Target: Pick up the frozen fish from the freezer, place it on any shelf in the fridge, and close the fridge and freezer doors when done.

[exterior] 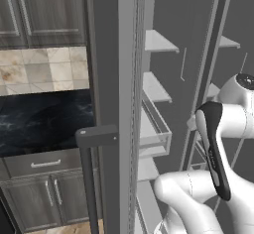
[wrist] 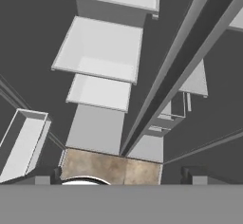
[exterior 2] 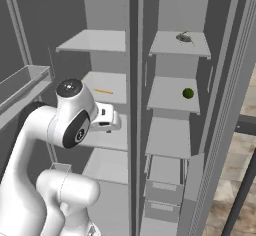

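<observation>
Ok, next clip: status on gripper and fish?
Gripper open, empty. Frozen fish lying on upper freezer shelf, not yet picked. Green ball one shelf below, clear of the fish.

Pretty clearly a home kitchen: tall grey side-by-side fridge (exterior 2: 170, 105) standing wide open with pale shelves, dark wood-grain cabinets (exterior: 44, 10), a marbled tile backsplash (exterior: 44, 69), and a black stone tabletop (exterior: 44, 121) with drawers underneath.
</observation>
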### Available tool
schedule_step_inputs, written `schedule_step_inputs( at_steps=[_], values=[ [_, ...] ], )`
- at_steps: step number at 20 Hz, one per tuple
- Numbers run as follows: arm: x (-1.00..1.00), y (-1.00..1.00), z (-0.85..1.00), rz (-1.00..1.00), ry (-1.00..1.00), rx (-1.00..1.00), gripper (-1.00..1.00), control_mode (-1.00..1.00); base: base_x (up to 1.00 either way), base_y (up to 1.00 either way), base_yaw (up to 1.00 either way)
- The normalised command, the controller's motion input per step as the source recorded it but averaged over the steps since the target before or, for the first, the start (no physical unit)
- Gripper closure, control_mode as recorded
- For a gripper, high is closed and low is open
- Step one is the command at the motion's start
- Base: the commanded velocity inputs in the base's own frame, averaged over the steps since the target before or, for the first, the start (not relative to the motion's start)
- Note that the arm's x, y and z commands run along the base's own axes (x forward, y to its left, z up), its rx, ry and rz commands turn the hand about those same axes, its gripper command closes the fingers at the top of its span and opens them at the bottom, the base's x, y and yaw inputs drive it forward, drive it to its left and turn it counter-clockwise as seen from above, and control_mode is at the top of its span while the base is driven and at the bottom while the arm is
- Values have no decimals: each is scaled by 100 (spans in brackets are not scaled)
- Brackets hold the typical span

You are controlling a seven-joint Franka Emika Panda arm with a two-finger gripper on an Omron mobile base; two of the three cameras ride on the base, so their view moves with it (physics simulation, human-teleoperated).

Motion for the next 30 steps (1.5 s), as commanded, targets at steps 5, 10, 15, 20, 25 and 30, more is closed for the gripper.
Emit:
schedule_step_inputs(
  at_steps=[5, 10, 15, 20, 25, 30],
  values=[
    [0, 0, 0, 0, 0, 0, -100, 100, 0, -37, 0],
    [0, 0, 0, 0, 0, 0, -100, 100, 5, -40, 0],
    [0, 0, 0, 0, 0, 0, -100, 100, 24, -32, 0],
    [0, 0, 0, 0, 0, 0, -100, 100, 38, -30, 0],
    [0, 0, 0, 0, 0, 0, -100, 100, 39, -33, 0],
    [0, 0, 0, 0, 0, 0, -100, 100, 25, -40, 0]
  ],
)
